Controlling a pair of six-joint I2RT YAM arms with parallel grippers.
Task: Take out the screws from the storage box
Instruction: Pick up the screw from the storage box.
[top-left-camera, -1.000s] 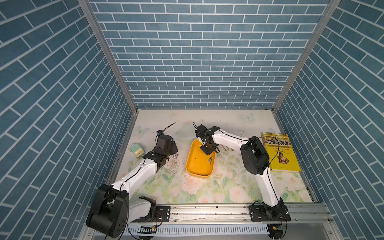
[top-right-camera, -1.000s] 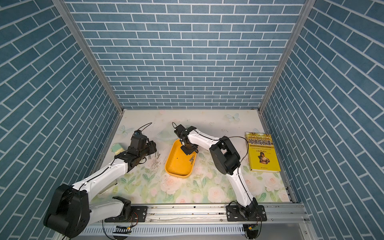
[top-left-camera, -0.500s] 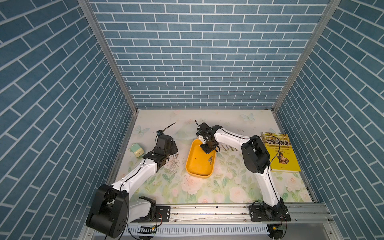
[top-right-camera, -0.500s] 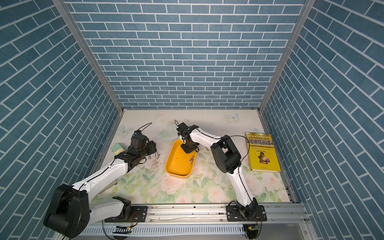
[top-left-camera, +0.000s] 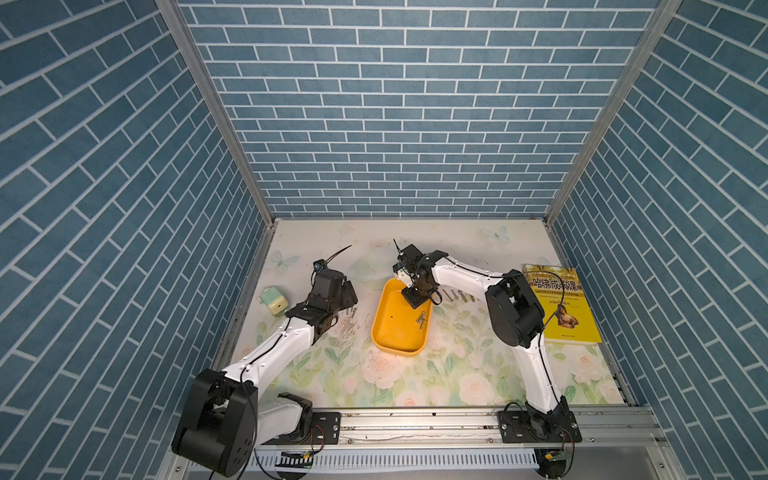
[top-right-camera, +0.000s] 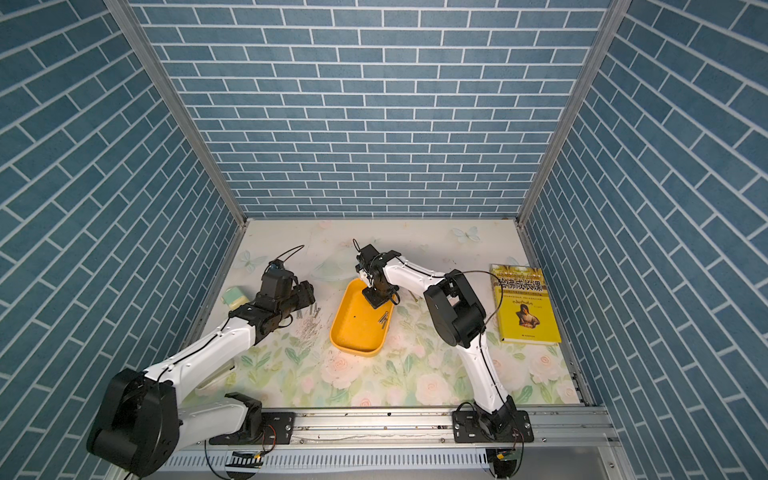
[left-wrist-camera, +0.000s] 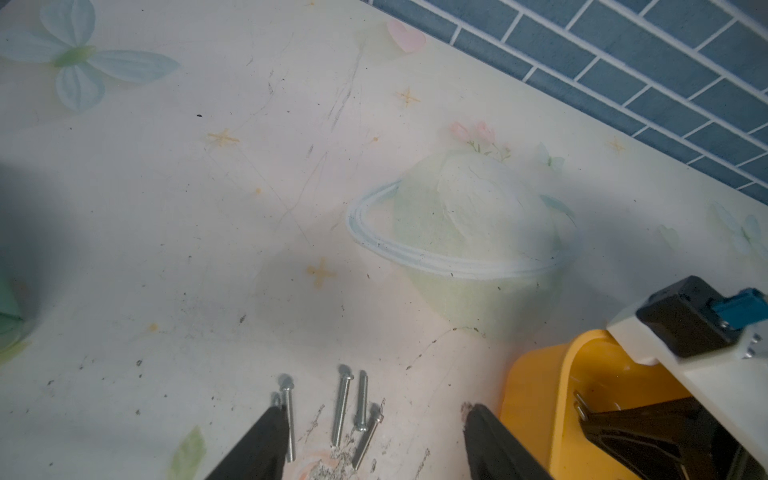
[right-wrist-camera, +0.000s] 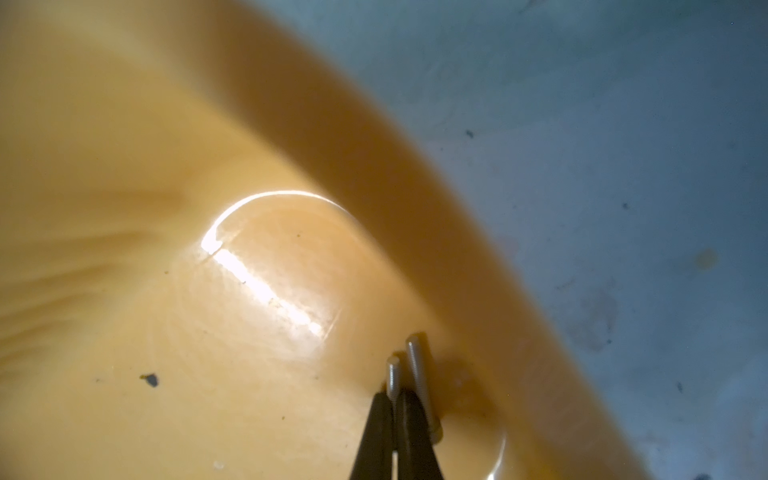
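In both top views the storage box (top-left-camera: 390, 332) (top-right-camera: 353, 332) lies on the floral desk (top-left-camera: 457, 374) between the two arms. A few screws (top-left-camera: 421, 322) lie together inside it, by its right-hand wall. The right end effector (top-left-camera: 417, 300) reaches down into the box's far end. The left end effector (top-left-camera: 350, 296) hangs over more screws scattered on the desk just left of the box, and a few more lie right of the box. A yellow book (top-left-camera: 561, 303) lies near the desk's right edge, a mint-green pencil sharpener (top-left-camera: 275, 301) near its left.

The left wrist view adds what the top views cannot show. The left end effector (left-wrist-camera: 374, 409) is released, its fingers (left-wrist-camera: 262, 444) well apart and gripping nothing. Several screws lie on the desk between and ahead of them, and a corner of the box (left-wrist-camera: 536, 399) stands just beside.

The right wrist view, blurred toward its edges, shows the right end effector (right-wrist-camera: 395, 395) clenched on one of the screws (right-wrist-camera: 392, 376), whose tip sticks out beyond the fingers. A second lies right beside it on the box floor, close to the wall.
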